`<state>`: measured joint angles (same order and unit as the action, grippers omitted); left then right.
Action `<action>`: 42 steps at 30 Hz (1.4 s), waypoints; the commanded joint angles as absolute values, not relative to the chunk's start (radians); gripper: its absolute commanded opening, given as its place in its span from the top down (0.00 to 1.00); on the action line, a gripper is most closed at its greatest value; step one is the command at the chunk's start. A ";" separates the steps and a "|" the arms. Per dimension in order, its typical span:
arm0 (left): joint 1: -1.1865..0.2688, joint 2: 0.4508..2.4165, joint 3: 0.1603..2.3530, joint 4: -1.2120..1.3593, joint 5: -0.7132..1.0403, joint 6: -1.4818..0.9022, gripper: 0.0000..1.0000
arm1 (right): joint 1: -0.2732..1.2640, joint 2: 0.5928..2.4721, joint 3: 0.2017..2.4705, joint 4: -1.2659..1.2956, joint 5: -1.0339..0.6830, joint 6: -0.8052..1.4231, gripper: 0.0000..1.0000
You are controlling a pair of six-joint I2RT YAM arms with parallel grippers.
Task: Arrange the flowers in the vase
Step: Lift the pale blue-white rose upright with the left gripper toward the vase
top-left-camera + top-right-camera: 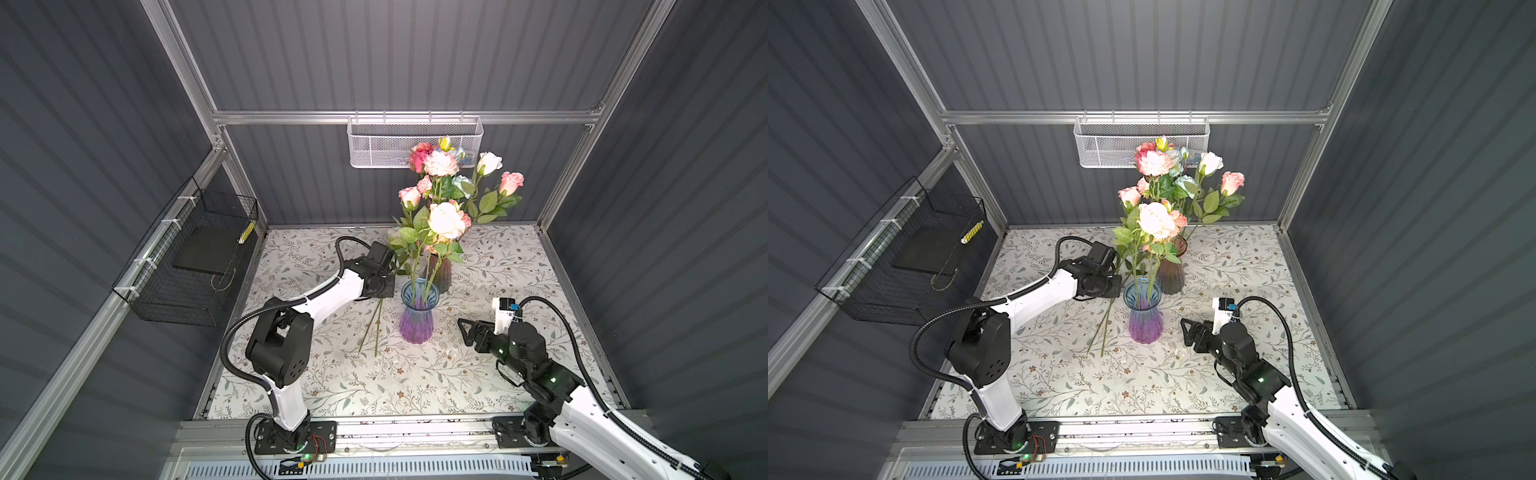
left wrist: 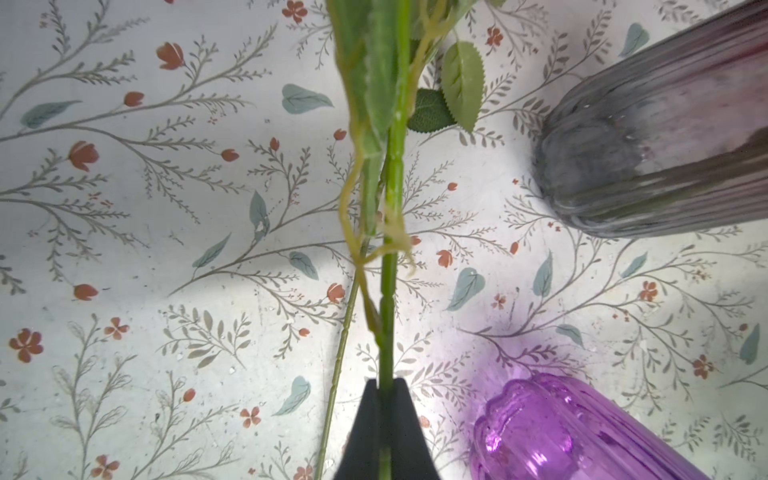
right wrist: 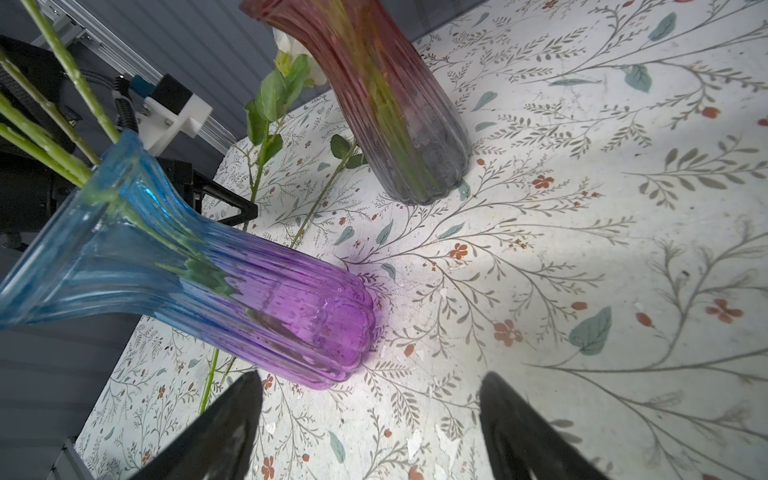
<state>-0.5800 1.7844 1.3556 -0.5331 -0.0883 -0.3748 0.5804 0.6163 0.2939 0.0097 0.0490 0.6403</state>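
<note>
So left fingers [image 2: 365,432] are clamped on a stem [image 2: 394,187], right fingers [image 3: 232,419] hang open. Next I'd guess it needs lifting over the vase [image 1: 419,320] rim

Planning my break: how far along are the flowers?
Done: a few stems stand in the purple vase. In hand: the left gripper is shut on a stem beside it; the right gripper is open. Left: that stem and another loose one on the table.
</note>
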 commanded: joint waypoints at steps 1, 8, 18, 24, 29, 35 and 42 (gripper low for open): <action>-0.562 1.734 1.309 -0.534 -0.118 -0.391 1.00 | 0.576 0.611 0.330 0.007 0.040 0.637 0.17; -0.553 1.561 1.187 -0.482 -0.216 -0.396 1.00 | 0.576 0.650 0.351 0.054 -0.122 0.612 0.12; -0.552 1.049 0.789 -0.035 -0.266 -0.402 1.00 | 0.579 0.772 0.364 0.155 -0.424 0.630 0.01; -0.551 0.808 0.618 0.238 -0.187 -0.376 1.00 | 0.579 0.765 0.364 0.157 -0.385 0.642 0.01; -0.551 0.761 0.628 0.329 -0.096 -0.354 1.00 | 0.580 0.752 0.365 0.145 -0.347 0.646 0.01; -0.552 0.782 0.668 0.424 -0.012 -0.371 1.00 | 0.579 0.741 0.366 0.135 -0.347 0.648 0.01; -0.553 0.838 0.767 0.376 0.021 -0.351 1.00 | 0.578 0.708 0.364 0.109 -0.282 0.638 0.01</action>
